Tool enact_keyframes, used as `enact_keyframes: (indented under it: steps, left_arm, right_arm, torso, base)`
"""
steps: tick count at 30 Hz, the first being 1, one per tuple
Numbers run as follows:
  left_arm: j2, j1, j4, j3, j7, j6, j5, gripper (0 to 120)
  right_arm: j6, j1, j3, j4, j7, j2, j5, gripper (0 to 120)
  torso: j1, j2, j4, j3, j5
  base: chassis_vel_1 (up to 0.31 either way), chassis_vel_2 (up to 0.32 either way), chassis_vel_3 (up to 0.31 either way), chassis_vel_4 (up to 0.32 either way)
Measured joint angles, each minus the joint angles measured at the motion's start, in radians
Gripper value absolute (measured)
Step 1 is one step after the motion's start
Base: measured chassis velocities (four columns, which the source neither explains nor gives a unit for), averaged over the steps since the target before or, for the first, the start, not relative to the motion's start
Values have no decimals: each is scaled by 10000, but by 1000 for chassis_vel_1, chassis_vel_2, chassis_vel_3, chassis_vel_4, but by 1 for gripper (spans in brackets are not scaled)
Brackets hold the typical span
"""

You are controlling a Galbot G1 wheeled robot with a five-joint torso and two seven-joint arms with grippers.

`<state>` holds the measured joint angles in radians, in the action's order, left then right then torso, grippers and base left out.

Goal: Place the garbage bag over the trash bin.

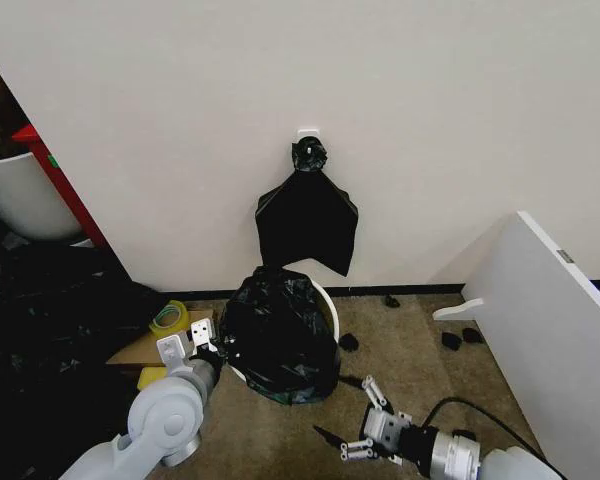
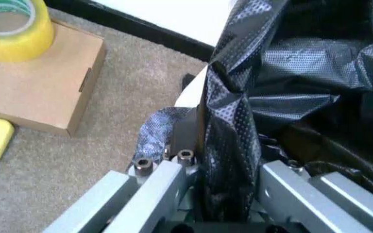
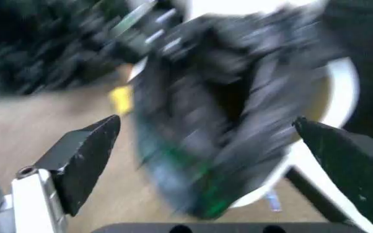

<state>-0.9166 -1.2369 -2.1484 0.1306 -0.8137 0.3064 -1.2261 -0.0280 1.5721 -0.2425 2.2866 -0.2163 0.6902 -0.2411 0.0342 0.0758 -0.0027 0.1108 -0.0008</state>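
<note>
The garbage bag (image 1: 280, 335), glossy crinkled black plastic, is draped over the trash bin, whose cream-white rim (image 1: 329, 305) shows at the back right. My left gripper (image 1: 208, 348) is at the bag's left side, shut on a fold of it. In the left wrist view the bag (image 2: 290, 73) runs down between my left gripper's (image 2: 196, 141) fingers. My right gripper (image 1: 342, 408) moves fast, high above the carpet to the bin's front right, open and holding nothing. In the right wrist view the right gripper (image 3: 209, 126) faces the bag (image 3: 219, 107) and the bin rim (image 3: 342, 92).
A flat black bundle of bags (image 1: 307, 225) hangs on the wall behind the bin. A cardboard box (image 1: 140, 350) with a yellow tape roll (image 1: 168, 318) sits left of the bin. Dark plastic sheeting (image 1: 40, 330) is heaped at the far left, and a white board (image 1: 550, 320) leans at the right.
</note>
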Motion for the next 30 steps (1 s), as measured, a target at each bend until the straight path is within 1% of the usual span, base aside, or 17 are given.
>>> enact_keyframes:
  steps: [1,2,4,5,6,9,10,13,14,17,19,21,22,25,26,29,30]
  left_arm:
    - [0,0,0,0,0,0,0,1]
    - [-24,-7,-2,-37,4,-33,124,1]
    - [-40,-49,-38,-242,35,-84,452,1]
    - [-47,-48,-41,-340,53,-86,539,1]
    - [-47,-48,-41,-340,53,-86,539,1]
    - [-147,70,-24,-659,86,-71,841,1]
    - [-147,70,-24,-659,86,-71,841,1]
    - [-172,239,53,-886,247,-54,1579,1]
    - [-172,239,53,-886,247,-54,1579,1]
    - [-129,165,17,-1059,433,-41,2207,1]
    - [-128,127,11,-1144,540,-40,2508,1]
    - [-147,97,10,-1300,666,-62,2876,1]
    - [-147,97,10,-1300,666,-62,2876,1]
    - [-185,88,-14,-1413,696,-66,2981,1]
    - [-185,88,-14,-1413,696,-66,2981,1]
    - [-186,87,21,-1432,696,-69,2987,1]
    - [-185,70,24,-1435,695,-70,2988,1]
  right_arm:
    - [0,0,0,0,0,0,0,99]
    - [-682,-258,-88,347,693,60,-524,100]
    - [-2594,-1017,-57,1167,2783,335,-1974,100]
    - [-3059,-1204,20,1354,3303,436,-2231,100]
    - [-3059,-1204,20,1354,3303,436,-2231,100]
    - [-4186,-1476,420,1745,4198,874,-2334,97]
    - [-4186,-1476,420,1745,4198,874,-2334,97]
    - [-4723,-1889,915,1621,4332,1607,-2056,97]
    - [-4723,-1889,915,1621,4332,1607,-2056,97]
    - [-5216,-2725,1440,1151,4810,2135,-1975,100]
    - [-5472,-3098,1715,915,5093,2371,-1975,100]
    - [-5718,-3583,2194,535,5442,2705,-1980,98]
    - [-5718,-3583,2194,535,5442,2705,-1980,98]
    - [-5848,-3805,2722,152,5612,3014,-1845,85]
    - [-5848,-3805,2722,152,5612,3014,-1845,85]
    - [-5850,-3664,2823,-31,5678,3145,-1688,74]
    - [-5877,-3604,2840,-108,5739,3196,-1673,67]
  torso:
    - [0,0,0,0,0]
    - [0,0,1,0,1]
    - [0,0,4,0,1]
    - [0,0,6,0,2]
    - [0,0,6,0,2]
    - [0,0,1,0,0]
    - [0,0,1,0,0]
    - [0,0,-3,0,3]
    - [0,0,-3,0,3]
    - [0,0,4,0,1]
    - [0,0,3,0,1]
    - [0,0,4,0,2]
    - [0,0,4,0,2]
    - [0,0,2,1,1]
    - [0,0,2,1,1]
    - [0,0,0,1,0]
    - [0,0,0,0,0]
  base:
    - [0,0,0,0]
    - [0,0,0,0]
    - [0,0,0,0]
    - [0,0,0,0]
    - [0,0,0,0]
    - [0,0,0,0]
    - [0,0,0,0]
    - [0,0,0,0]
    - [0,0,0,0]
    - [0,0,0,0]
    - [0,0,0,0]
    - [0,0,0,0]
    - [0,0,0,0]
    - [0,0,0,0]
    - [0,0,0,0]
    - [0,0,0,0]
    - [0,0,0,0]
